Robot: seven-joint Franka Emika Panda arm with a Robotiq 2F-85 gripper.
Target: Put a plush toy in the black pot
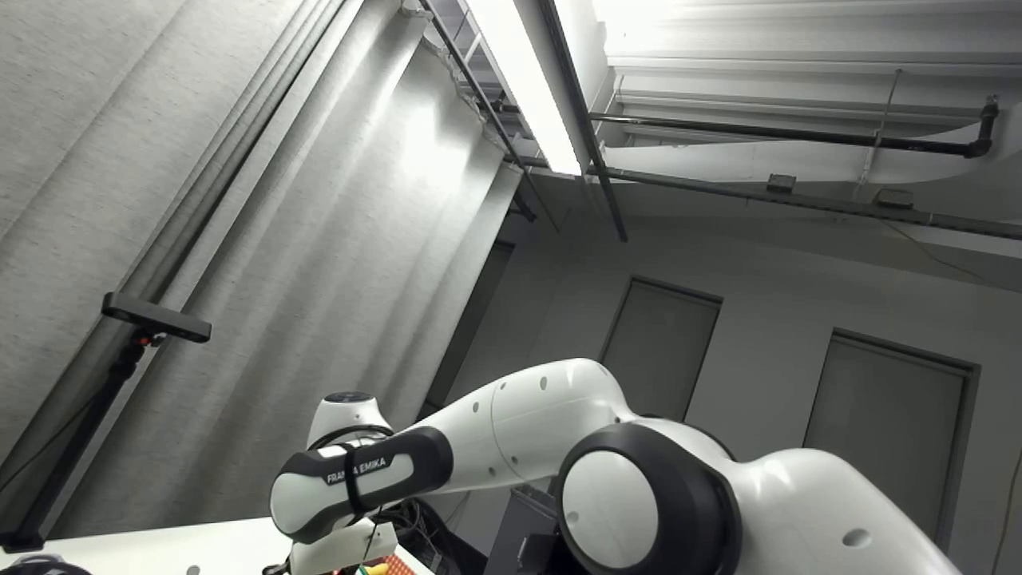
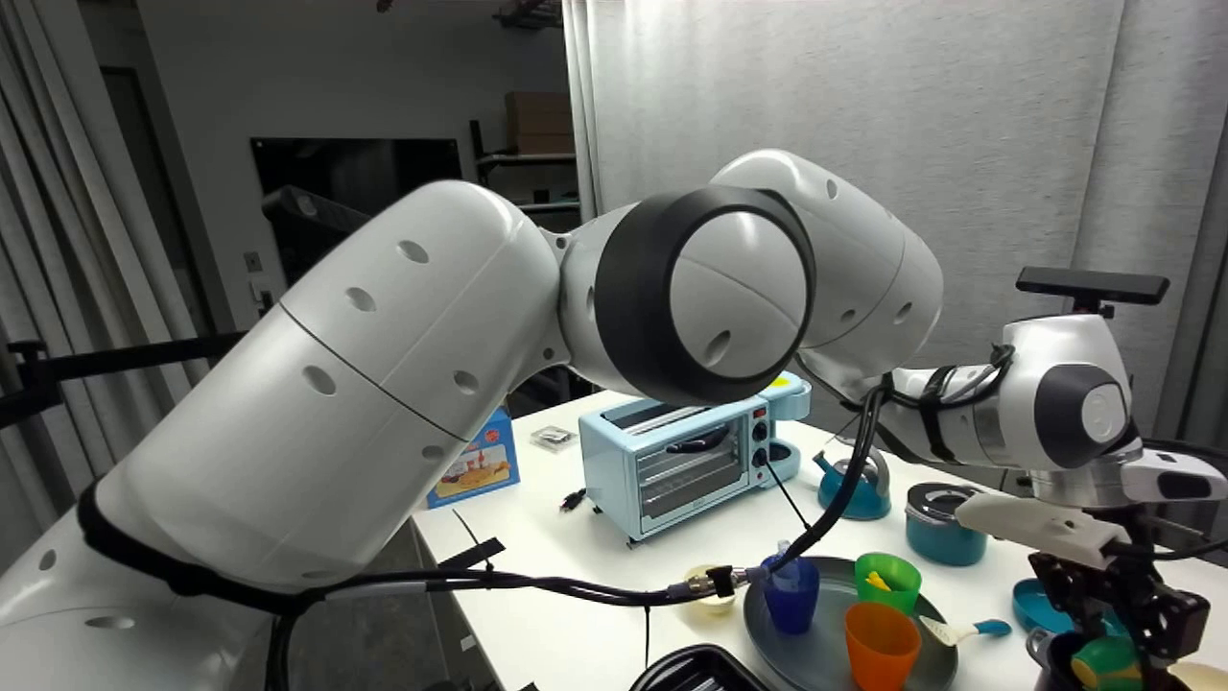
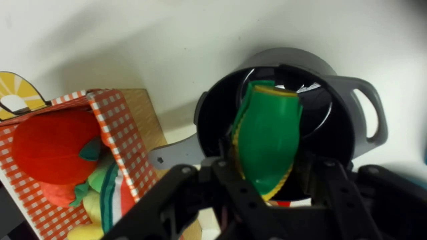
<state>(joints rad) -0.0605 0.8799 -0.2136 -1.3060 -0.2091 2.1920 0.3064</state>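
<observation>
Gripper (image 3: pixel 267 163) pinches the green, yellow-edged plush toy (image 3: pixel 269 133) at the mouth of the black pot (image 3: pixel 213 128), whether above or just inside the rim I cannot tell, and a red-checked box (image 3: pixel 128 143) of soft toys (image 3: pixel 55 146) stands near the pot.

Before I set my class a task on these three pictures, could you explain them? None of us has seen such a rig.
The machine is a white Franka arm ending in a two-fingered gripper. Two pictures are taken from outside it; the remaining one looks down from its wrist. On the white table, an exterior view shows a toaster oven, a teal kettle and an orange cup on a dark plate. The wrist view adds a red-checked basket holding a red plush toy and a plush watermelon slice. The gripper holds a green plush toy above or just inside the black pot; which, I cannot tell.
</observation>
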